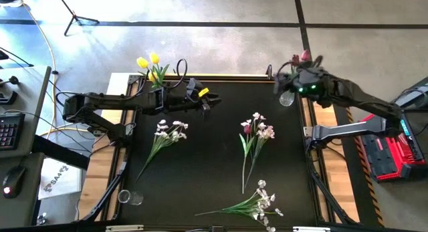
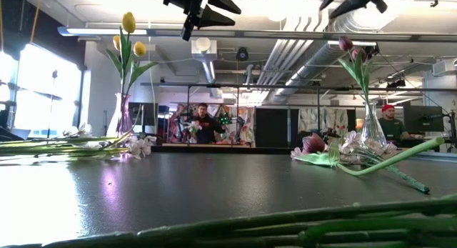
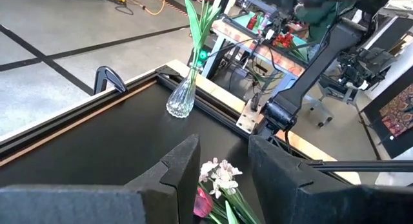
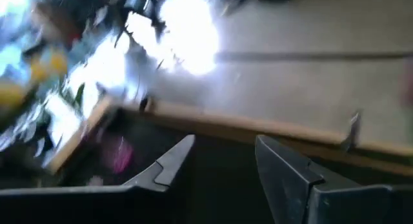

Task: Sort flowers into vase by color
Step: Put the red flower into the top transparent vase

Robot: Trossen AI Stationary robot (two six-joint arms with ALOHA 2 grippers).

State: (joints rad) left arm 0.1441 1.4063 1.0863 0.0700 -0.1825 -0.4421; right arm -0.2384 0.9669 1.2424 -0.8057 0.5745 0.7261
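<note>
Yellow tulips (image 1: 148, 63) stand in a glass vase (image 2: 124, 118) at the far left corner. Dark red tulips (image 1: 299, 57) stand in a second glass vase (image 3: 181, 98) at the far right corner. On the table lie a white spray (image 1: 168, 134), a bunch with a red tulip and white blossoms (image 1: 255, 132), and another white spray (image 1: 258, 204) near the front edge. My left gripper (image 1: 212, 102) hovers open above the far left part of the table, and its wrist view (image 3: 222, 150) shows the bunch with the red tulip between the fingers, lying on the table below. My right gripper (image 1: 283, 80) hovers open and empty (image 4: 222, 153) beside the red-tulip vase.
A small clear glass object (image 1: 127, 197) lies at the table's near left edge. A raised frame runs along the table's far rim (image 1: 227, 77). The dark tabletop between the flower bunches is bare. People show in the room beyond the table (image 2: 206, 123).
</note>
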